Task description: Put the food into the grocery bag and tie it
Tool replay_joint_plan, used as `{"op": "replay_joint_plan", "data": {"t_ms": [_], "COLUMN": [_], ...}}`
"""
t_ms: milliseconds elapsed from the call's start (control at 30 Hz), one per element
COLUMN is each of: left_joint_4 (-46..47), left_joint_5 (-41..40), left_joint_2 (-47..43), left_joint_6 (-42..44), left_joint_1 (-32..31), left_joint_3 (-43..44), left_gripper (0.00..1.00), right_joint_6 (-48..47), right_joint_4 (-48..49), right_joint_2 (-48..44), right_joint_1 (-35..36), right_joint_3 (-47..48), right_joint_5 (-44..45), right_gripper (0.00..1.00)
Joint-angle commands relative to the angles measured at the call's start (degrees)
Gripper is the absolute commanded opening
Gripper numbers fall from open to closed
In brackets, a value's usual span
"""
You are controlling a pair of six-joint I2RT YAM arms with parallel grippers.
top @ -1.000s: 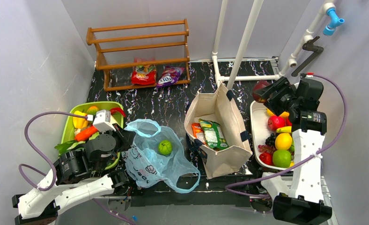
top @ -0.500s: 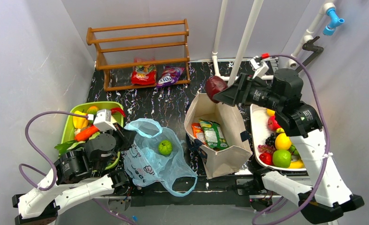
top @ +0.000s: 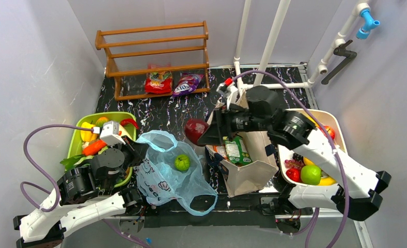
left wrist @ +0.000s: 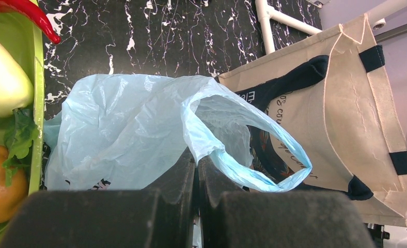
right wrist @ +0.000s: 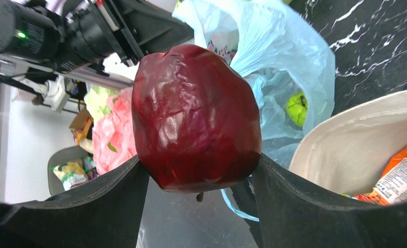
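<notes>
The light-blue grocery bag (top: pixel 166 170) lies open on the dark table, with a green round fruit (top: pixel 181 163) inside. My left gripper (top: pixel 135 150) is shut on the bag's rim (left wrist: pixel 196 139) at its left side and holds it up. My right gripper (top: pixel 204 133) is shut on a dark red apple (top: pixel 194 128) and holds it in the air just right of the bag's mouth. In the right wrist view the apple (right wrist: pixel 193 116) fills the jaws, with the bag (right wrist: pixel 284 62) and the green fruit (right wrist: pixel 297 107) beyond. Orange and green snack packets (top: pixel 231 146) lie inside the beige tote.
The beige canvas tote (top: pixel 248 170) stands right of the bag. A white tray (top: pixel 335 121) of fruit is at the right, a green basket (top: pixel 77 135) of vegetables at the left. A wooden rack (top: pixel 152 57) with snack packets stands at the back, with white pipes (top: pixel 266 46) beside it.
My right arm has swung left from above the fruit tray, across the tote, carrying the apple to just beside the bag's mouth. The left gripper has kept its hold on the bag.
</notes>
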Motion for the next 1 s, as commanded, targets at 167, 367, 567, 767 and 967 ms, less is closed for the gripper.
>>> {"op": "replay_joint_plan", "data": {"t_ms": [167,367,567,767,967], "left_joint_4": [0.24,0.16,-1.79,-2.21,-3.29], "left_joint_5": [-2.33,-1.93,-1.92,-2.26,-2.98], "left_joint_2": [-0.01,0.7,0.27,-1.26,-1.06], "left_joint_6": [0.31,0.23,-0.51,-0.75,-0.34], "left_joint_1": [-0.2,-0.2,-0.2,-0.17,-0.2], "left_joint_3": [1.25,2.14,3.05,2.67,3.8], "left_gripper": [0.0,0.0,0.0,0.0,0.0], "right_joint_6": [-0.7,0.28,0.75,0.58,-1.9], "right_joint_4": [5.56,7.54,8.36,7.9,-0.85], "right_joint_2": [4.69,8.82,13.2,17.36,20.53], "right_joint_1": [5.38,7.78,8.66,11.06,13.27], "right_joint_3": [-3.98,-5.53,-5.36,-4.15,0.69], "right_joint_5": [3.44,3.98,4.26,4.3,8.99], "right_gripper": [0.55,0.55,0.55,0.54,0.53]}}
